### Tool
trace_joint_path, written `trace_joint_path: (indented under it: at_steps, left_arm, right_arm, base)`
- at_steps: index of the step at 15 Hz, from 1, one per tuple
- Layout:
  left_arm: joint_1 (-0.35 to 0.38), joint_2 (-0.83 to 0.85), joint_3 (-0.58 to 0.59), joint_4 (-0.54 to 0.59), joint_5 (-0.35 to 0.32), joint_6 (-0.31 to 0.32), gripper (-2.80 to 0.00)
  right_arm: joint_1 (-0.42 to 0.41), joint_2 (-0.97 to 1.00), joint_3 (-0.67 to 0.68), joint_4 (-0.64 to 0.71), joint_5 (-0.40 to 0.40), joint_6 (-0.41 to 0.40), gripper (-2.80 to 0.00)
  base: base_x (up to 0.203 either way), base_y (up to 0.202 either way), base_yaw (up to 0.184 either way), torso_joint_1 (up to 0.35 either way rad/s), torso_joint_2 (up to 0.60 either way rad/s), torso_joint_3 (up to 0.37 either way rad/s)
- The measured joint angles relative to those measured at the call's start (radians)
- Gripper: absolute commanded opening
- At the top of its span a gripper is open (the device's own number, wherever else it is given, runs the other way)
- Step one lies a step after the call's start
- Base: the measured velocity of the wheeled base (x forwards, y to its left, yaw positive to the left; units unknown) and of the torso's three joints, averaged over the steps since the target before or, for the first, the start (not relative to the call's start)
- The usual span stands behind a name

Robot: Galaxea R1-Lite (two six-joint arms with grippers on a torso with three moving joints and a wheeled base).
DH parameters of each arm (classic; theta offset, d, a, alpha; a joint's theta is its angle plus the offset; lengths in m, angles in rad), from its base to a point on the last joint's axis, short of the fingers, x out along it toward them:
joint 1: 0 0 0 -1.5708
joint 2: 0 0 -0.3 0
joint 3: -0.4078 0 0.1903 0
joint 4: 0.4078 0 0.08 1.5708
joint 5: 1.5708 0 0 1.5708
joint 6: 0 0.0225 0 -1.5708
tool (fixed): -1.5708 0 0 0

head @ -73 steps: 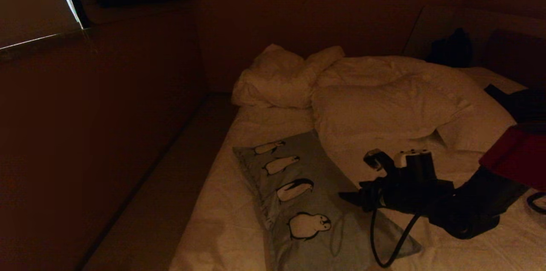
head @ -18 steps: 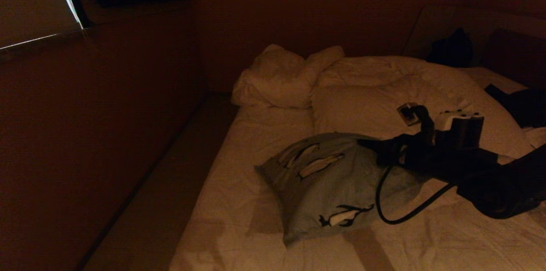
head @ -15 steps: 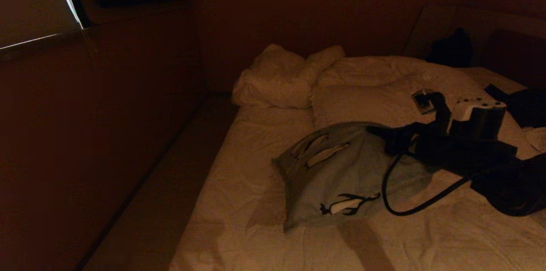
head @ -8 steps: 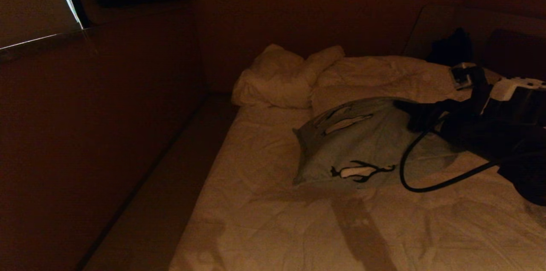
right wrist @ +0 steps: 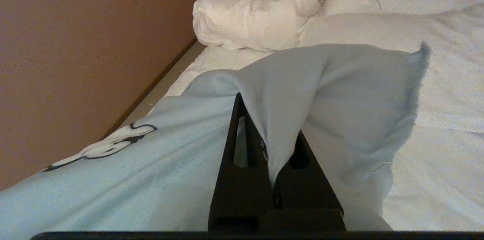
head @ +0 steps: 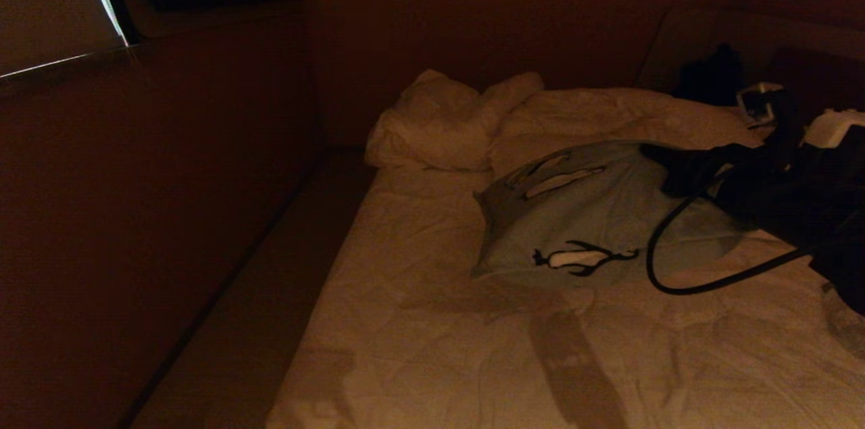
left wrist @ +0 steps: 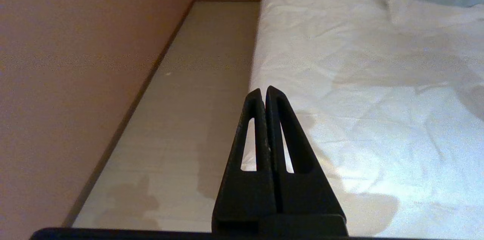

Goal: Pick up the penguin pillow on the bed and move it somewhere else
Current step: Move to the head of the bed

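The penguin pillow point(head: 595, 226) is held bunched and raised over the middle of the bed point(head: 473, 348), its lower edge hanging above the sheet, just in front of the rumpled white duvet point(head: 608, 121). A fold of its fabric is clamped between the clenched jaws of the right gripper point(right wrist: 261, 134), reached in from the right. A black cable point(head: 682, 273) loops beneath the arm. The left gripper point(left wrist: 264, 94) is seen with jaws pressed together, empty, over the bed's left edge above the floor point(left wrist: 196, 100).
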Motion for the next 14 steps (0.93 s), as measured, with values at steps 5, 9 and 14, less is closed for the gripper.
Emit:
trace_joint_path:
  at_steps: [5, 9, 14]
  left_arm:
    - [0.000, 0.000, 0.000, 0.000, 0.000, 0.000, -2.80]
    - [0.000, 0.000, 0.000, 0.000, 0.000, -0.001, -2.80]
    - [0.000, 0.000, 0.000, 0.000, 0.001, 0.000, -2.80]
  right_arm:
    - [-0.006, -0.003, 0.000, 0.000, 0.001, -0.001, -2.80]
    - [-0.006, -0.001, 0.000, -0.002, 0.000, 0.000, -2.80]
    - [-0.026, -0.001, 0.000, -0.006, 0.002, 0.001, -2.80]
  base:
    - [-0.001, -0.146, 0.006, 0.003, 0.00, 0.004]
    - [0.000, -0.196, 0.001, 0.003, 0.00, 0.002]
    - [0.000, -0.195, 0.001, 0.002, 0.00, 0.002]
